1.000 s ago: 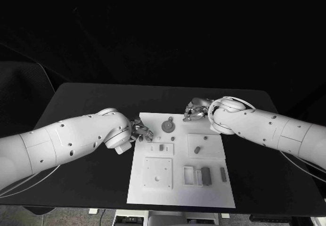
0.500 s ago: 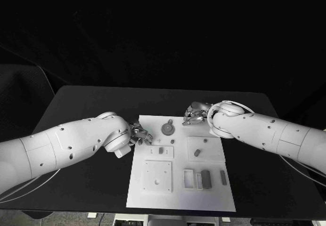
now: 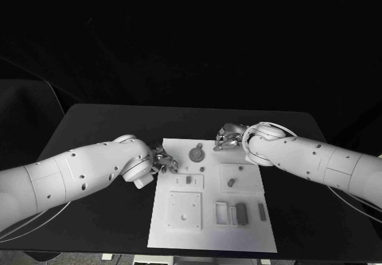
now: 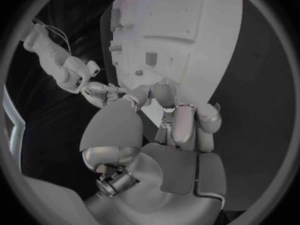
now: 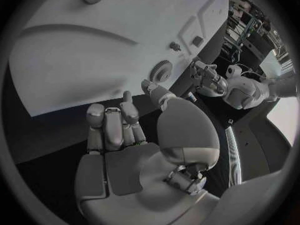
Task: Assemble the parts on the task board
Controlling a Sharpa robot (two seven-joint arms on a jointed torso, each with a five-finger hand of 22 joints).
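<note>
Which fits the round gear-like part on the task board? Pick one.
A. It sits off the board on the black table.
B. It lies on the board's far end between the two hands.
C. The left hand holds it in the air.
B: the round gear-like part lies flat on the task board at its far end, with the left hand and the right hand on either side of it.

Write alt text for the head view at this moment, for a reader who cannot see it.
A white task board lies on a black table, with small grey parts on it, including a round gear-like part. The left hand is at its left edge and the right hand at its far edge.
</note>
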